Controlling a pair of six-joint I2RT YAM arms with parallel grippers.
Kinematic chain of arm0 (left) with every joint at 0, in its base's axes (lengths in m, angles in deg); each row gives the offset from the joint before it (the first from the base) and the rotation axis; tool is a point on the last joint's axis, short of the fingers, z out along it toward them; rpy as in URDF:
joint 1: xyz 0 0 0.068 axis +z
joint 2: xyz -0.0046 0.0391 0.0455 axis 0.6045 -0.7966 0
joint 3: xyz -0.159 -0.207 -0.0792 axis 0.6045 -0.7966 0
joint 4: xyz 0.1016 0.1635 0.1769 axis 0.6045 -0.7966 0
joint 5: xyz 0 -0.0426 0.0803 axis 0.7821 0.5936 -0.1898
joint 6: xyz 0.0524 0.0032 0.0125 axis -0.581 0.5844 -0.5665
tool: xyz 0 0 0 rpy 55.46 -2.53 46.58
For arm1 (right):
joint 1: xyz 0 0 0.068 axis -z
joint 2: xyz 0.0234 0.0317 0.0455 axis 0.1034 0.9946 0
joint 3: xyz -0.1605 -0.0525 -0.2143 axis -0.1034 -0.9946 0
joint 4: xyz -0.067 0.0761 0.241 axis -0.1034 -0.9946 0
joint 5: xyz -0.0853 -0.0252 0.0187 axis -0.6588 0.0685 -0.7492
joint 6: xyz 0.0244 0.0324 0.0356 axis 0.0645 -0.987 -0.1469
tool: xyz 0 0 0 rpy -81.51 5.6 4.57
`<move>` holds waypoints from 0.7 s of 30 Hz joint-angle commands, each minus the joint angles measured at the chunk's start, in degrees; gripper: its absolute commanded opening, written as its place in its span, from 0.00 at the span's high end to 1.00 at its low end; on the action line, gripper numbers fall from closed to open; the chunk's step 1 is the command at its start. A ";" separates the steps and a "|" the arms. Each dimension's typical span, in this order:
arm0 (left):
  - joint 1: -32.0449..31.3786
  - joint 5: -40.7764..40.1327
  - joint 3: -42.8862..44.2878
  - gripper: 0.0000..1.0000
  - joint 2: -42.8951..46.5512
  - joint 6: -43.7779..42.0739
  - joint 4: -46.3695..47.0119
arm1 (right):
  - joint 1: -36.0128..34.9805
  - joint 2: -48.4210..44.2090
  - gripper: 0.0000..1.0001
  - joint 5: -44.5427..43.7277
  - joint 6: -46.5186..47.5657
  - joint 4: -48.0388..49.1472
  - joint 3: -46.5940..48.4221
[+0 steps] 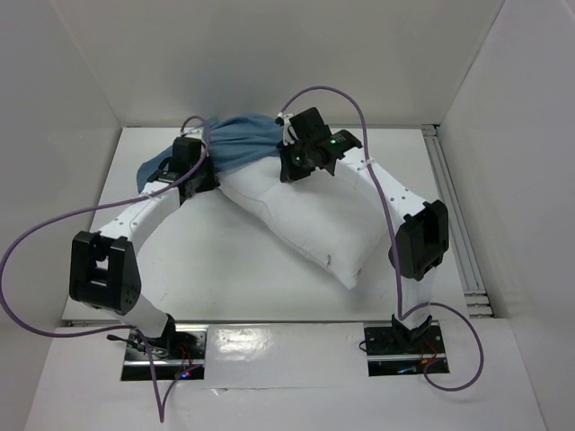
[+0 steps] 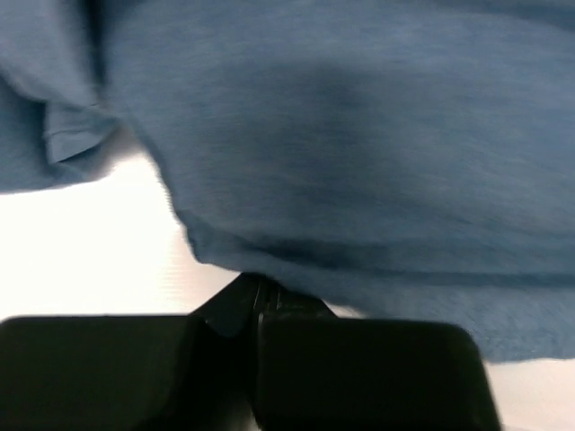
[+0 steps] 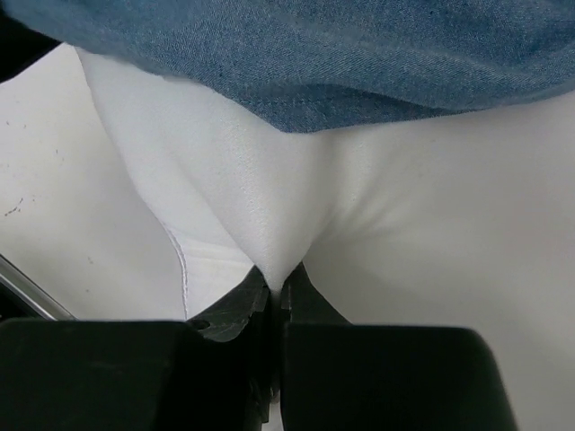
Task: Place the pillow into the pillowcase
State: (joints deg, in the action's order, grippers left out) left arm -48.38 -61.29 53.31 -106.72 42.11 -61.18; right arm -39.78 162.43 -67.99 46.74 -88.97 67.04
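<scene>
1. Looking down at the white tabletop [image 1: 207, 260], I see the pillow [image 1: 305, 220] lying slantwise. One end is at the near right and the other end goes away toward the far middle.
2. The pillowcase [image 1: 238, 144] lies bunched at the far part of the tabletop and covers the far end of the pillow. The bigger part of the pillow is outside it and bare.
3. A part of the blue cloth spreads out to the left of the pillow and rests on the tabletop.
4. The left end effector [image 2: 259, 289] is at the left side of the pillowcase. In the left wrist view its two fingers are pressed together, and the lower hem of the blue cloth goes in between their tips, so it has the pillowcase pinched.
5. The right end effector [image 3: 277, 285] is at the far right side of the pillow, just beside the edge of the blue cloth. Its fingers are closed also, and a fold of the white pillow fabric is squeezed between them and rises as a ridge.
6. In the right wrist view the hem of the pillowcase lies over the pillow just beyond that pinched fold.
7. A purple cable [image 1: 63, 218] makes a wide loop at the left side of the tabletop.
</scene>
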 commanded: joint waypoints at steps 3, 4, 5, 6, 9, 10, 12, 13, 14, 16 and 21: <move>-1.73 19.86 16.03 1.00 -1.44 -1.90 -3.86 | 2.28 1.87 1.00 0.92 -2.73 3.37 11.11; -3.57 24.32 24.17 1.00 -2.15 -1.37 -4.92 | 3.16 4.58 1.00 0.92 -3.69 2.32 15.41; -4.63 25.93 28.16 1.00 -2.15 -1.37 -5.72 | 4.04 5.91 1.00 0.39 -4.31 1.09 25.28; -5.51 28.73 31.86 1.00 -2.85 -1.37 -7.55 | 4.75 7.14 1.00 0.39 -4.32 -1.45 30.08; -6.93 34.28 38.84 1.00 -3.38 0.64 -8.98 | 2.48 8.82 1.00 -3.12 -3.79 -3.58 37.17; -8.67 37.26 35.44 1.00 -1.56 1.17 -8.98 | 1.42 7.52 1.00 -3.74 -3.79 -2.54 34.03; -11.39 38.86 23.89 1.00 2.74 3.46 -6.01 | -2.44 2.95 1.00 -5.76 -5.63 4.74 17.09; -12.28 39.39 23.81 1.00 2.77 4.51 -4.51 | -3.41 1.63 1.00 -5.76 -6.68 7.46 11.29; -12.90 39.40 14.85 1.00 6.07 5.39 -3.36 | -4.46 -0.30 1.00 -6.55 -9.56 10.10 1.49; -13.95 39.40 7.23 1.00 9.34 7.94 -2.04 | -5.27 -1.54 1.00 -6.55 -12.04 16.24 -5.88; -13.79 34.66 -1.95 1.00 16.83 8.48 -3.78 | -5.97 -3.83 1.00 -8.13 -16.78 20.32 -13.12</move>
State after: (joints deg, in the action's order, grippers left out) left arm -61.29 -30.47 50.60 -93.76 47.68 -68.94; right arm -45.73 160.13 -76.49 35.52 -78.16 54.88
